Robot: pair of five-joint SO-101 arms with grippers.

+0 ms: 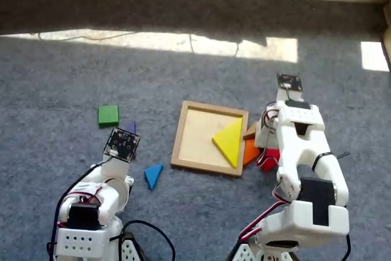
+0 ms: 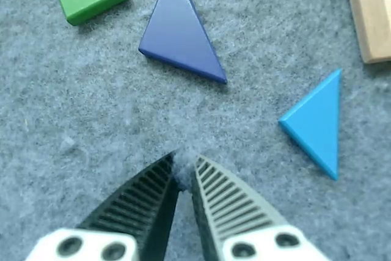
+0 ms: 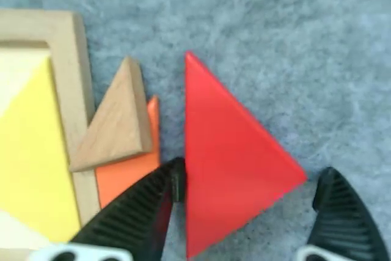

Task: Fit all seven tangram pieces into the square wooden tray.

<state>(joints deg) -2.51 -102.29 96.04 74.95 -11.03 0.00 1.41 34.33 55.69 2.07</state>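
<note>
On the near left of the grey worktop (image 1: 49,90), the left arm's fingers (image 2: 153,197) are clenched almost together, with only a thin slit between them and nothing in it. Their tips (image 2: 185,172) hang over bare worktop. Just right of them lies the light blue triangle (image 2: 317,123), and beyond them the dark blue triangle (image 2: 180,32). The two triangles are apart from each other. The green square (image 1: 108,115) sits farther off to the left, close to the dark blue triangle but not touching it. On the near right, the right arm's fingers (image 3: 146,203) are released and spread wide to either side of the red triangle (image 3: 226,157). The left finger rests against the triangle's straight edge, and the right finger stands just clear of its corner. Left of the red triangle is the orange piece (image 3: 125,175), and the wooden triangle (image 3: 116,126) overlaps it and lies against the tray's right rim. The tray (image 3: 73,90) lies in the middle of the worktop. The yellow triangle (image 1: 229,140) lies flat inside it at the right side.
</note>
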